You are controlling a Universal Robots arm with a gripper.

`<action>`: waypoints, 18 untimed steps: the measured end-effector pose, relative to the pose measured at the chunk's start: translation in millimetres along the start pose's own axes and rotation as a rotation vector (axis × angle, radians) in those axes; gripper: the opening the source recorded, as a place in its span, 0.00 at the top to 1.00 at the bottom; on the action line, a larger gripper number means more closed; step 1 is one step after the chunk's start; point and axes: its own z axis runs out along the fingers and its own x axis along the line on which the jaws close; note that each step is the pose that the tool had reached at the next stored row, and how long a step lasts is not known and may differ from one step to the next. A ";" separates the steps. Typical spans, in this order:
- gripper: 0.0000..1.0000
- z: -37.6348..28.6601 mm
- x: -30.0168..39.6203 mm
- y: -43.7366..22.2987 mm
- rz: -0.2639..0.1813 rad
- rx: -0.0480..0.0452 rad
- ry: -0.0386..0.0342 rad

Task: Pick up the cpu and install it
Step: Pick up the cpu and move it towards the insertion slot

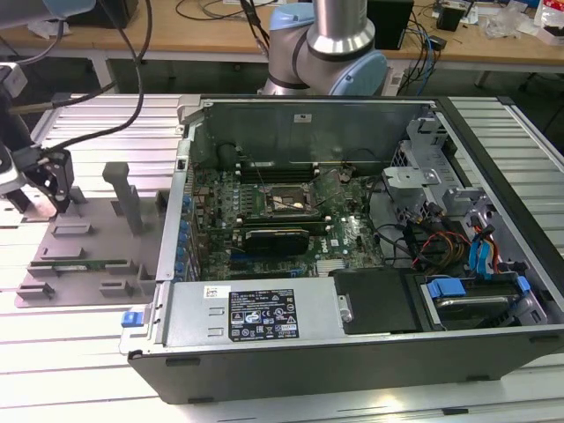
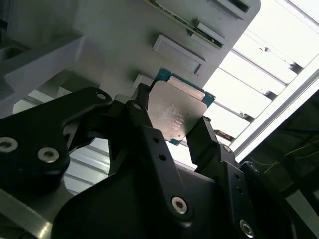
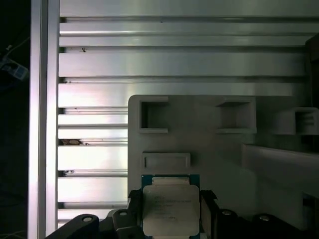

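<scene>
The black two-fingered gripper [image 2: 174, 119] is closed on the cpu [image 2: 177, 112], a small flat square chip with a silvery metal top plate and a thin green rim. In both wrist views one dark finger [image 2: 202, 139] presses on each of two opposite edges. Holding it by the edges leaves the metal top bare and the underside untouched, which suits a part whose contacts must stay clean. It also keeps the chip flat, squared to the jaws and roughly level with the surface beneath it.

The cpu [image 3: 171, 209] sits over the grey moulded parts tray [image 3: 214, 149], near a shallow rectangular recess in it. It is lifted clear of the tray. In the exterior view the gripper [image 1: 57, 196] hangs above that tray [image 1: 88, 238] at the exterior view's left, on the ribbed aluminium table [image 1: 88, 344]. A long narrow green memory stick [image 1: 79, 262] lies in a slot of the same tray.

The destination is well apart. The black tower computer case [image 1: 352, 352] lies on its side with the panel off, so the green motherboard faces up. Its black square socket frame [image 1: 286, 201] is exposed near the middle of the board — reachable from straight above — and it looks empty.
</scene>
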 end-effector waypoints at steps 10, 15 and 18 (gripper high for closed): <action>0.45 -24.9 -0.2 1.1 0.000 0.0001 0.0000; 0.45 -33.0 -0.3 1.4 0.000 0.0001 0.0000; 0.45 -38.2 -0.3 1.6 0.000 0.0001 0.0000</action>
